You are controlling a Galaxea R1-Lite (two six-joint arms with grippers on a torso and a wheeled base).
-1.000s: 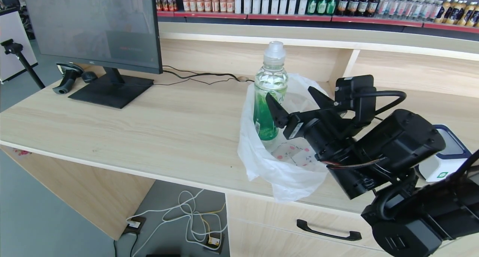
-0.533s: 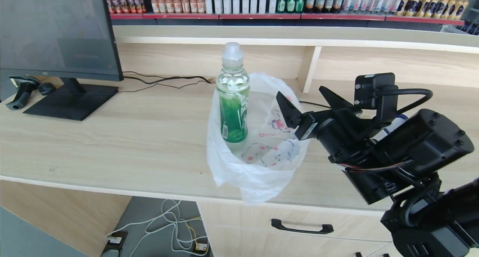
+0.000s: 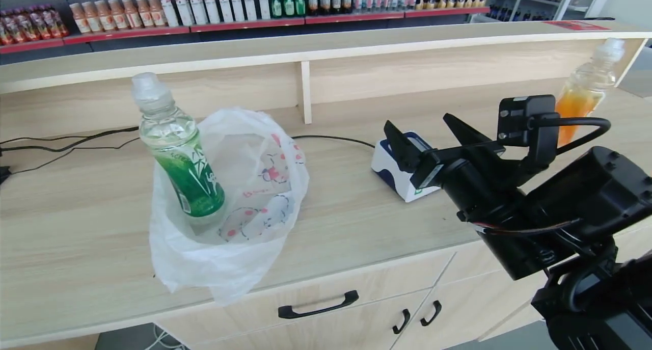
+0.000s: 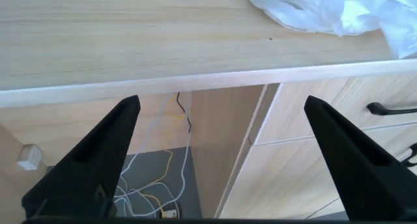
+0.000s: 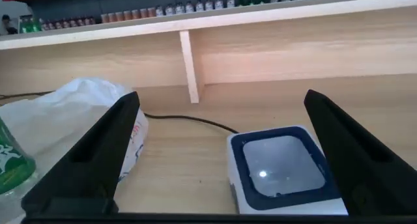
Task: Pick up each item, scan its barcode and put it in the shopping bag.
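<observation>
A green-labelled bottle (image 3: 178,156) stands upright inside the white shopping bag (image 3: 239,187) on the left of the wooden counter. The bag (image 5: 85,113) and the bottle's edge (image 5: 6,162) also appear in the right wrist view. My right gripper (image 3: 420,124) hangs open and empty just in front of the white and blue barcode scanner (image 3: 392,174), whose glass window (image 5: 280,168) faces up between the fingers (image 5: 221,99). An orange-drink bottle (image 3: 580,92) stands at the counter's far right. My left gripper (image 4: 221,103) is open, low before the counter's front edge, with the bag's hem (image 4: 332,9) above it.
A black cable (image 3: 331,138) runs across the counter to the scanner. A raised back ledge with a divider (image 3: 304,92) bounds the counter. Drawers with black handles (image 3: 318,305) sit below the front edge. Shelves of bottles (image 3: 254,3) line the wall behind.
The head view has swung right: the monitor has left the picture, and the orange bottle has come in. My open right gripper has moved from the bag to the scanner.
</observation>
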